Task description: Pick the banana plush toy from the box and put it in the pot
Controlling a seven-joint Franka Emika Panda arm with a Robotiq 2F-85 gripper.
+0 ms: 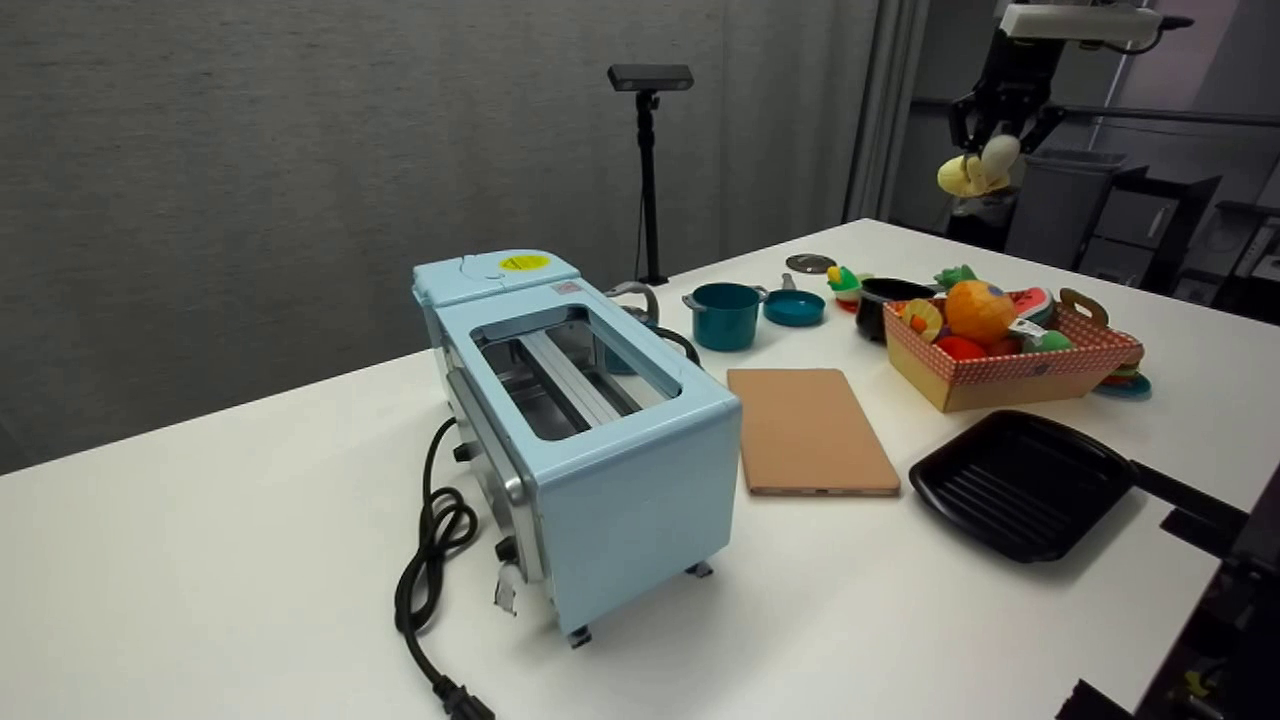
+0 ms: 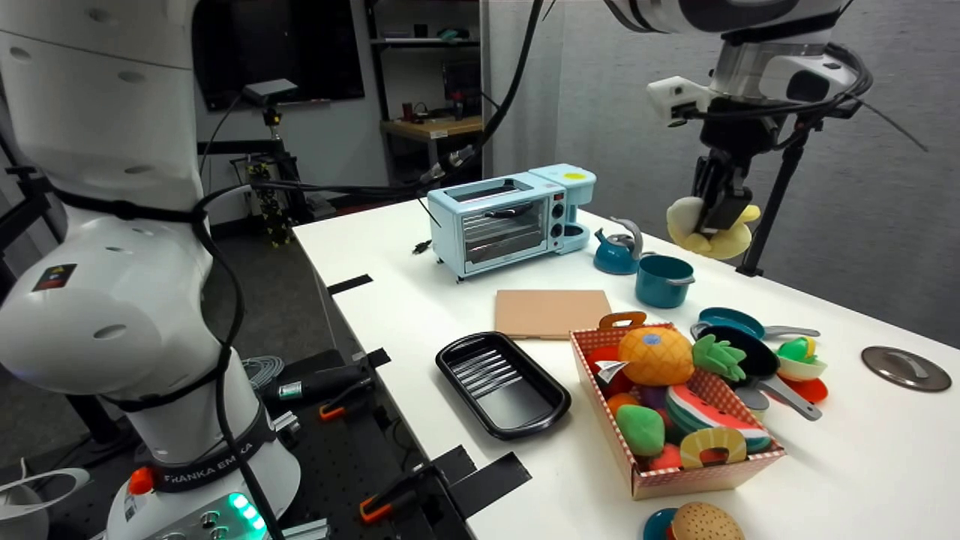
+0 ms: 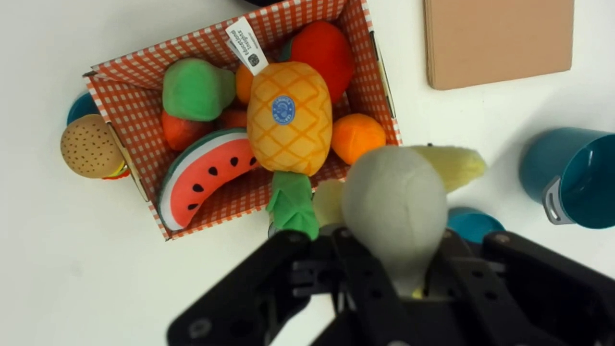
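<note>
My gripper (image 2: 718,210) is shut on the banana plush toy (image 2: 716,244), yellow with a whitish middle. I hold it high above the table in both exterior views. In the wrist view the toy's pale bulb (image 3: 394,202) sits between the fingers (image 3: 395,235) and hides part of the scene below. The tan box (image 1: 1030,392) with a red-checked lining holds several plush fruits; its checked wall (image 3: 127,122) shows left of the toy in the wrist view. The teal pot (image 1: 727,320) stands upright on the table; it also shows at the right of the wrist view (image 3: 543,166).
A brown board (image 1: 815,435) lies between the box and the pale-blue toaster (image 1: 640,520). A black grill pan (image 2: 502,386), a teal pan (image 2: 731,321), a black pan (image 2: 742,349) and a kettle (image 2: 616,255) stand around. A camera stand (image 1: 648,190) rises behind the table.
</note>
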